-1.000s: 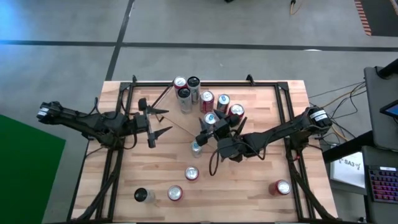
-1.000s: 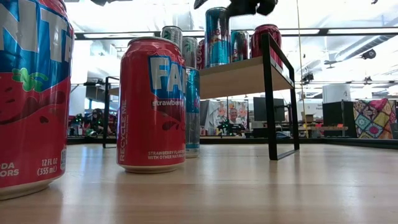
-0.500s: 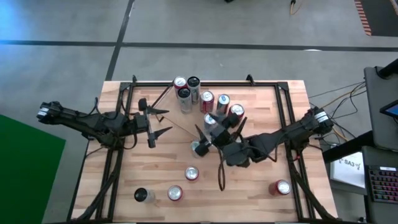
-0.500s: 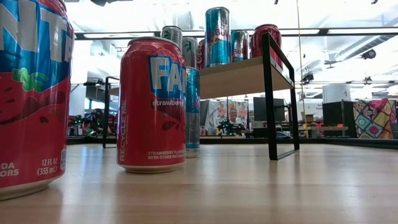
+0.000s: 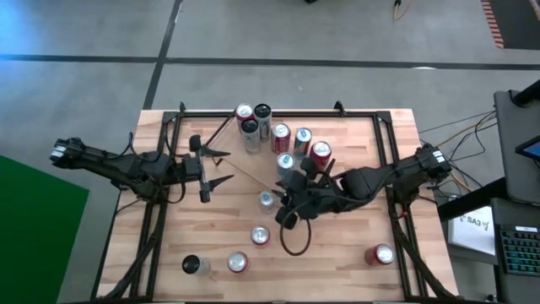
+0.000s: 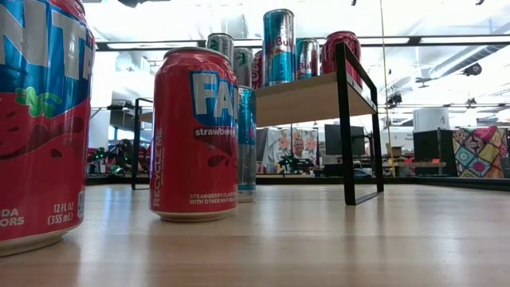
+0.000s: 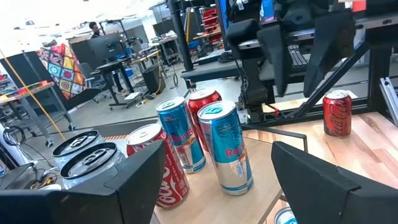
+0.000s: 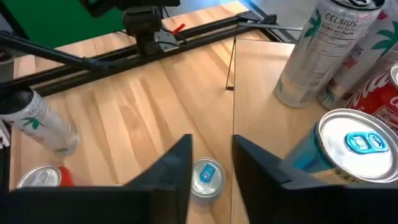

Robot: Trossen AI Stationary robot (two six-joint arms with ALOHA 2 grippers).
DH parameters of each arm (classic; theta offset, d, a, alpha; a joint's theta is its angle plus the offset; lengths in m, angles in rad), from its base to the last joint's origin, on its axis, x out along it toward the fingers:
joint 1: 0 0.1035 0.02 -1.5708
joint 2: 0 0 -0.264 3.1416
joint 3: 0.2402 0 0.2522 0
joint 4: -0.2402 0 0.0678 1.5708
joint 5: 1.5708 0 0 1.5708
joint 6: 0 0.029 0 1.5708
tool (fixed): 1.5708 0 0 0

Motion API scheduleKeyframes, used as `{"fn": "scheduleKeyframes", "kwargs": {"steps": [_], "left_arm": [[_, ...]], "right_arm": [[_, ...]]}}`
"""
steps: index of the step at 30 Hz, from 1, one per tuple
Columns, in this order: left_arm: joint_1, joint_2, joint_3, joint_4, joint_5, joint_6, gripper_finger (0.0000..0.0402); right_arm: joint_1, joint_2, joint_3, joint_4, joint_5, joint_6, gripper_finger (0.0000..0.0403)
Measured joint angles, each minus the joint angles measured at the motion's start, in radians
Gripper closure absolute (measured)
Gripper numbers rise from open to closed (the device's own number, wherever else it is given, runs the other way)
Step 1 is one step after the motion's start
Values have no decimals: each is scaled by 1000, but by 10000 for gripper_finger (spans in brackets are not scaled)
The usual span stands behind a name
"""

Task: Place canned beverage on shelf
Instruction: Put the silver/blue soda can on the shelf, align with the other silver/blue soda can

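Fingers [image 8: 186, 165] of right gripper [image 5: 285, 205] apart, empty, above blue can [image 8: 206, 176] beside shelf [image 8: 273, 134].

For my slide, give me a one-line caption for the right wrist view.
Right gripper, fingers open, hovers over a blue-topped can on the table beside the shelf edge.

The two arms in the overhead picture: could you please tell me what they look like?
Both are dark, slim, jointed arms with silver-white caps at their outer joints. The left gripper has two thin black fingers; the right gripper trails a looping black cable.
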Motion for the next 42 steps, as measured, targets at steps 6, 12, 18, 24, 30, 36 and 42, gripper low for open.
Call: {"fn": "scheduleKeyframes", "kwargs": {"steps": [6, 12, 18, 24, 30, 36, 42], "left_arm": [[0, 7, 0, 16, 2, -1, 123], [0, 42, 0, 48, 23, -3, 123], [0, 141, 0, 124, 114, -15, 124], [0, 233, 0, 263, 110, -28, 147], [3, 309, 32, 321, 58, -62, 213], [3, 431, 72, 342, 84, -21, 293], [6, 570, 143, 347, 83, 43, 359]], "right_arm": [[-38, -1, 35, -23, 3, -1, 387], [-47, -1, 77, -85, 4, -12, 390], [-76, -8, 134, -249, -122, -152, 391], [-66, -109, 51, -224, -37, -307, 391], [-54, -278, -167, -48, -64, -450, 391], [-85, -473, -459, 213, -150, -543, 391], [-115, -615, -650, 355, -149, -551, 390]]}}
